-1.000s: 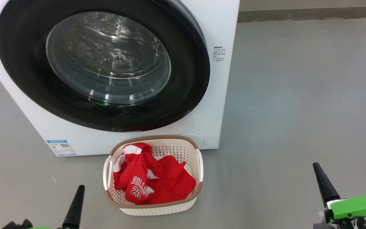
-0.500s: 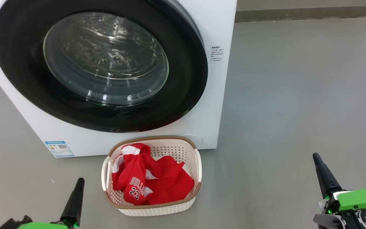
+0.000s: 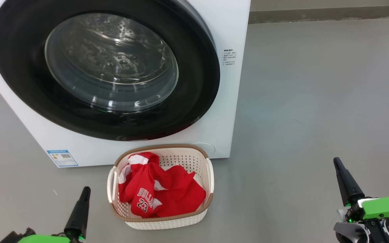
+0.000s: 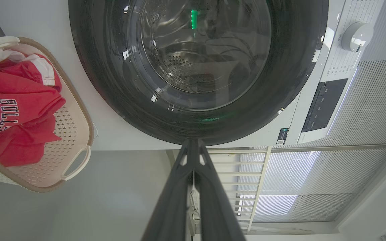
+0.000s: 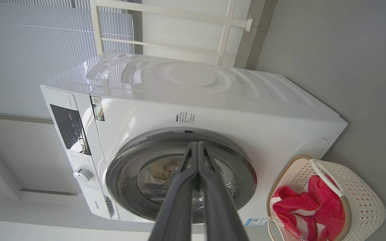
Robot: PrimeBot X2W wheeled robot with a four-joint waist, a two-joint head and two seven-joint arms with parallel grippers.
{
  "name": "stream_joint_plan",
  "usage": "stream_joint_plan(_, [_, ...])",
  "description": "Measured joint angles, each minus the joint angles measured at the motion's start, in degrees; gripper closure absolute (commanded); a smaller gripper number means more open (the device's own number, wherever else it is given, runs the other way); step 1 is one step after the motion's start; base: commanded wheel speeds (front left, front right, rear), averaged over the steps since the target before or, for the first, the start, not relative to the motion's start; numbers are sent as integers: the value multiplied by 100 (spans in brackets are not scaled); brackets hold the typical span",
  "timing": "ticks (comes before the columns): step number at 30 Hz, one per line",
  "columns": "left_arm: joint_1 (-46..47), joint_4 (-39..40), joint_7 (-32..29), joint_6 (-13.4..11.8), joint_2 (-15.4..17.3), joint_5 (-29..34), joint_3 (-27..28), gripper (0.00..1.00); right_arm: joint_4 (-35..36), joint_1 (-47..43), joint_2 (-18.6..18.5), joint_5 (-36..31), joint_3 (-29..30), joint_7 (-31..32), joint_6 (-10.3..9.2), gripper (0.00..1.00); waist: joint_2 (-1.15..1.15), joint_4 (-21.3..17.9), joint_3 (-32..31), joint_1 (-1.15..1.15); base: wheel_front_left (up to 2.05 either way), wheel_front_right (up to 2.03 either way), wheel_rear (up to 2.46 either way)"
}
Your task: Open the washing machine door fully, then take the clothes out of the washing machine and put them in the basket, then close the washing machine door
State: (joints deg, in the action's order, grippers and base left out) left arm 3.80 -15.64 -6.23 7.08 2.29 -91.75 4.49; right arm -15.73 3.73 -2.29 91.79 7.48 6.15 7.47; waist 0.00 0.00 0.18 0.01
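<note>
The washing machine stands white and large at the upper left, with the washing machine door lying flat against its front, black rim around the glass window. Below it on the floor sits the basket, holding the clothes, red with "BULLS 23" facing up. My left gripper is shut and empty, left of the basket and apart from it. My right gripper is shut and empty, far to the basket's right. In the left wrist view the left gripper points at the door's rim. In the right wrist view the right gripper points toward the machine.
Bare grey floor spreads to the right of the machine, up to a baseboard. A blue label marks the machine's lower corner. The control panel's dial and a white railing lie beyond the door.
Both grippers have risen a little in the head view, the right one more. The whole picture has slid slightly left. Door, basket and clothes lie as before.
</note>
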Motion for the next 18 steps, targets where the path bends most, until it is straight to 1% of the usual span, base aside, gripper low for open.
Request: stream_joint_plan(18, [0,0,0,1,-1,-1,0,100,0,0,0,0,1,0,0,100,0,0,0,-1,0,0,0])
